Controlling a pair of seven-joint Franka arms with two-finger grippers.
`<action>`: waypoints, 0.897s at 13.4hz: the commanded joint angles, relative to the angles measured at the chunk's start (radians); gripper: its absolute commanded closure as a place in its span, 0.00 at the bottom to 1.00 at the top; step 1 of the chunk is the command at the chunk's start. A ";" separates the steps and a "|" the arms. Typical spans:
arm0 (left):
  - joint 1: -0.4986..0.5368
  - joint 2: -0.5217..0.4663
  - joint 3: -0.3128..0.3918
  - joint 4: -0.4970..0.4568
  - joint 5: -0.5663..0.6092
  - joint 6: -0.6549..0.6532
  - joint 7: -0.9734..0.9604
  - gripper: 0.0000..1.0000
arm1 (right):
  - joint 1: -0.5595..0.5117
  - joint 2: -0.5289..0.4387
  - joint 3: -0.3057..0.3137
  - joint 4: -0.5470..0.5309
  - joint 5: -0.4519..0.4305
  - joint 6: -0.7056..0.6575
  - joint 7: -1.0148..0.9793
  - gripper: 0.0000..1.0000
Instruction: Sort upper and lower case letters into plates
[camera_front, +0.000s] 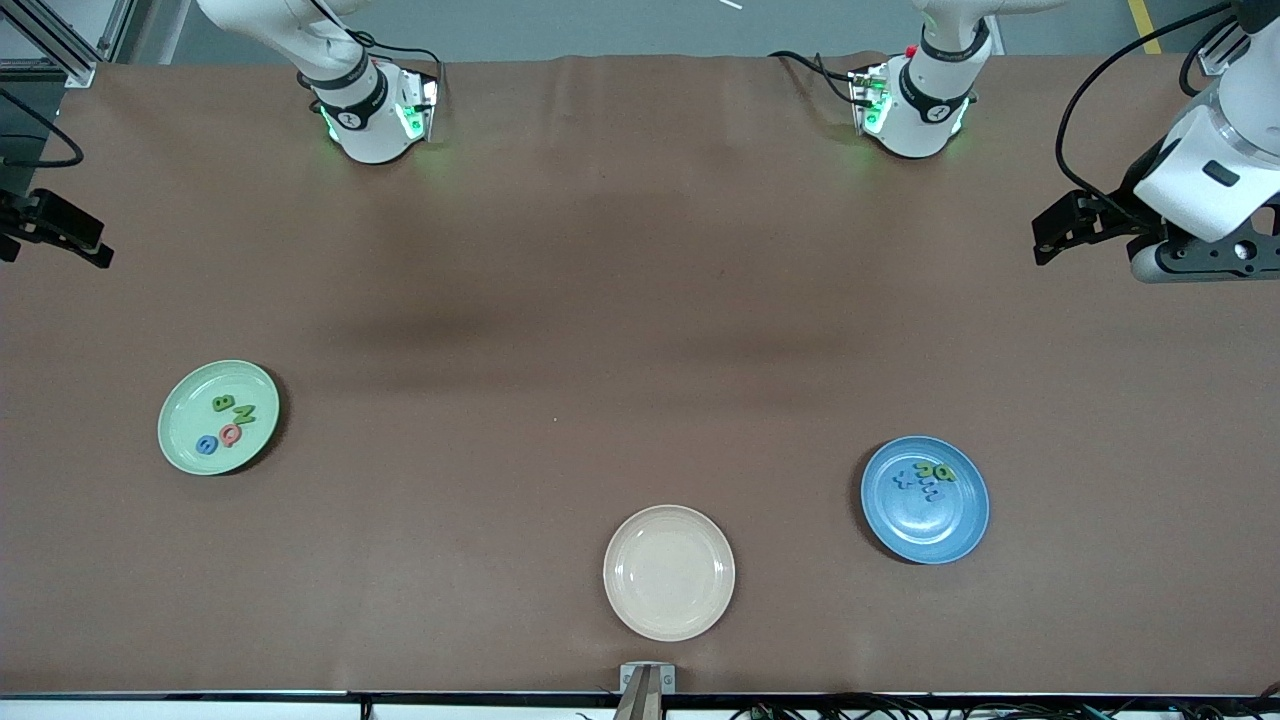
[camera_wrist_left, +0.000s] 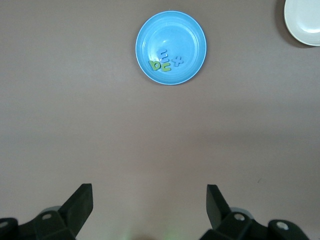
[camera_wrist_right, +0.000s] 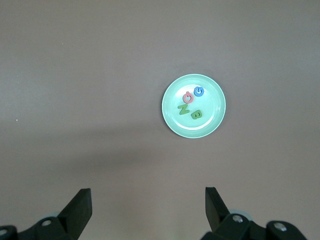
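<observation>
The pale green plate (camera_front: 185, 415) (camera_wrist_right: 212, 97) lies toward the right arm's end of the table. It holds several letters: a green B (camera_front: 223, 404), a green N (camera_front: 243, 415), a red Q (camera_front: 230, 434) and a blue G (camera_front: 207, 445). Toward the left arm's end, the blue plate (camera_front: 925, 525) (camera_wrist_left: 172, 35) carries green letters (camera_front: 940, 472) (camera_wrist_left: 160, 65) and blue letters (camera_front: 915, 482) (camera_wrist_left: 164, 54). My left gripper (camera_front: 1042, 238) (camera_wrist_left: 149, 192) hangs open and empty over bare table at its own end. My right gripper (camera_front: 100, 245) (camera_wrist_right: 148, 195) is open and empty over its end.
A cream-white plate (camera_front: 669, 572) (camera_wrist_left: 305, 20) with nothing in it lies near the table's front edge, between the two coloured plates. Brown cloth (camera_front: 600, 350) covers the table. Both arm bases stand along the edge farthest from the front camera.
</observation>
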 joint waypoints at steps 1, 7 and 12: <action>0.002 -0.008 0.001 0.001 -0.008 0.004 0.008 0.00 | -0.013 0.031 0.013 0.029 0.006 0.000 0.015 0.00; -0.001 -0.007 0.001 0.001 -0.008 0.002 0.006 0.00 | -0.141 0.050 0.137 0.051 0.024 0.005 0.015 0.00; -0.001 -0.010 0.001 0.002 -0.008 0.002 0.009 0.00 | -0.233 0.051 0.189 0.066 0.078 0.005 0.011 0.00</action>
